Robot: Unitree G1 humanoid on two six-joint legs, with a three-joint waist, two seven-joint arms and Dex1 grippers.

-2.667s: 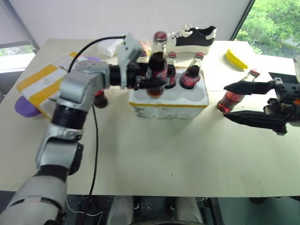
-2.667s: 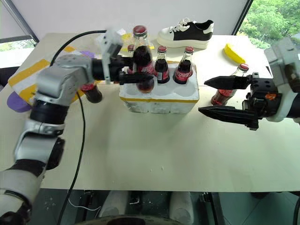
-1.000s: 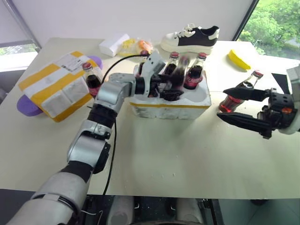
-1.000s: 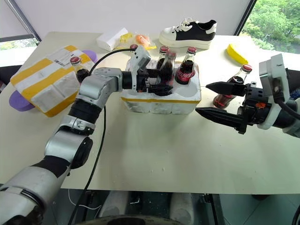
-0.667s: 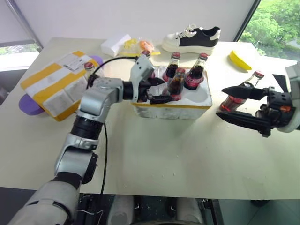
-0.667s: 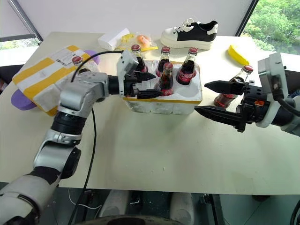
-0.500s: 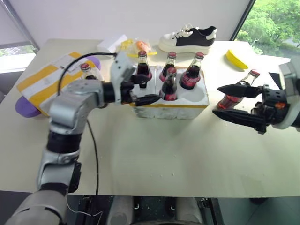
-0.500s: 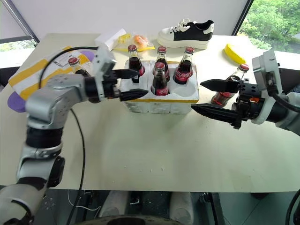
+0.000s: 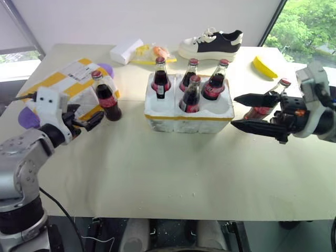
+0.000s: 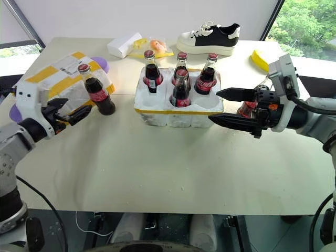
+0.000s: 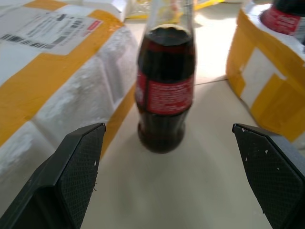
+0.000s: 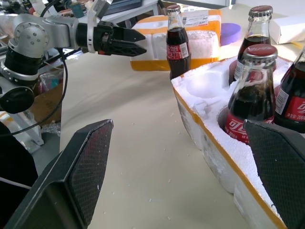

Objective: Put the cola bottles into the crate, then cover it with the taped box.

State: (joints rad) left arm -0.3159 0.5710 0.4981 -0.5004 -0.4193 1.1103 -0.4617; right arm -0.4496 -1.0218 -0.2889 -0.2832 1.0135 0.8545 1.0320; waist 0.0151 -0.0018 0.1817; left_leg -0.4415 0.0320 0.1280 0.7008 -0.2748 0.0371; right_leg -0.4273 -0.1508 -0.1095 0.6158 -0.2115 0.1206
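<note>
The white foam crate (image 9: 189, 114) with a yellow tape band holds several cola bottles (image 9: 191, 94) upright in its wells. One loose cola bottle (image 9: 106, 97) stands against the yellow-taped box (image 9: 68, 84) at the left. My left gripper (image 9: 86, 118) is open and level, pointing at this bottle (image 11: 166, 86) from a short way off, apart from it. My right gripper (image 9: 233, 111) is open just right of the crate, pointing left past its front. Another loose cola bottle (image 9: 269, 101) stands on the table past the right gripper's fingers, partly hidden by them.
A black-and-white sneaker (image 9: 212, 44), a small plain white box (image 9: 126, 51) and a snack bag (image 9: 152, 52) lie along the far edge. A yellow object (image 9: 264, 65) lies at the far right. A purple disc (image 9: 26, 118) sticks out from under the taped box.
My left gripper set a bottle into the crate's front middle well, let it go and swung left to face the loose bottle by the taped box. My right gripper edged toward the crate.
</note>
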